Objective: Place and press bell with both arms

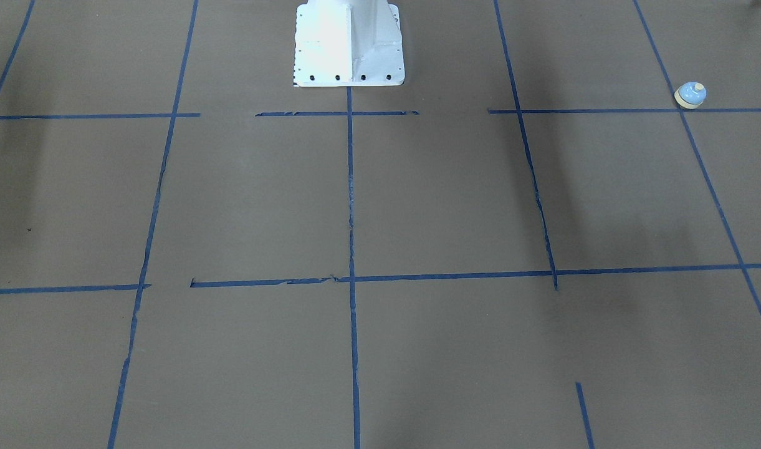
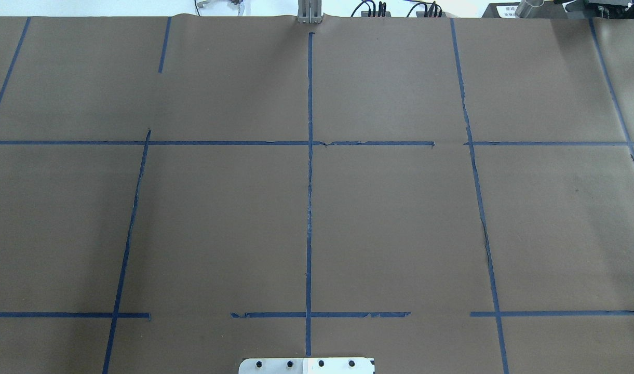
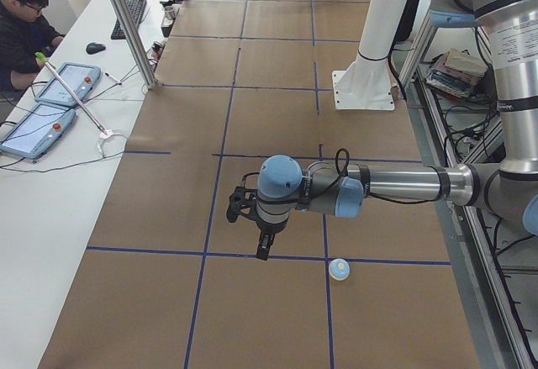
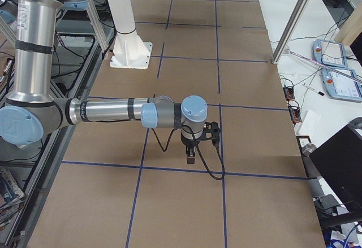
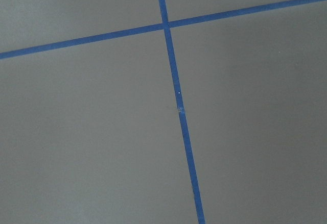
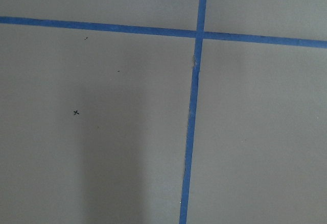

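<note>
Opening state: the bell (image 1: 690, 95) is not yet picked up. It stands upright on the table (image 1: 417, 199), far toward the robot's left end, just beside a crossing of blue tape (image 5: 173, 76) with its base touching one line.

The left arm (image 3: 395, 184) reaches out level over the table. The left gripper (image 3: 263, 247) points down, near the bell but apart from it and clear of the surface. The right arm (image 4: 107, 112) holds the right gripper (image 4: 191, 157) above a tape line at the opposite end, well apart from the bell.

Whether either gripper's fingers stand apart or together cannot be told (both show only in the side views; the wrist views give bare table and tape).

Judged risks:
- The dome looks small and smooth, so a grasp taken high on it may slip and squirt the bell sideways.
- An off-centre descent may tip the bell or strike the button early.
- The bell lies far from the right arm, so unless it is placed toward the middle, that arm may fall short of the button.
</note>
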### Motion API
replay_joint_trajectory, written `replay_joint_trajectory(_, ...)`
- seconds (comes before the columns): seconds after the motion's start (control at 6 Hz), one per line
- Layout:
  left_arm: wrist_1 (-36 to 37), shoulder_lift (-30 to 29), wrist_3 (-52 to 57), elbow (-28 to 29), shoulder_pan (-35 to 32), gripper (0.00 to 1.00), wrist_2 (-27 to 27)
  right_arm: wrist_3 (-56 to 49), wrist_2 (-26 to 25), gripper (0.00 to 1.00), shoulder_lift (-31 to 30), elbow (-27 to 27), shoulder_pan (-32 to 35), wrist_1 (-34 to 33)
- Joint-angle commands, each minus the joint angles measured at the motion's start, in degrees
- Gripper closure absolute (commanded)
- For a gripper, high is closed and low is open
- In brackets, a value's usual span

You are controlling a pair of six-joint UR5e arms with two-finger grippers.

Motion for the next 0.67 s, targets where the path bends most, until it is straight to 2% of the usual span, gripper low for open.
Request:
replay_joint_trajectory(0.0,-2.95,1.49,-9.16,0.27,9.31,0.0,0.13,-0.04,0.05,0.0,0.0,0.06,-0.18,0.03)
replay_joint_trajectory(0.17,-4.08,3.85,-12.54,0.27,14.76,0.0,1.96,-0.13,0.05,0.0,0.0,0.06,-0.18,0.12)
replay_joint_trajectory(0.5,-17.56,13.06,-18.61,2.1,20.95,0.0,3.65,0.04,0.05,0.0,-0.09,0.14,-0.18,1.16)
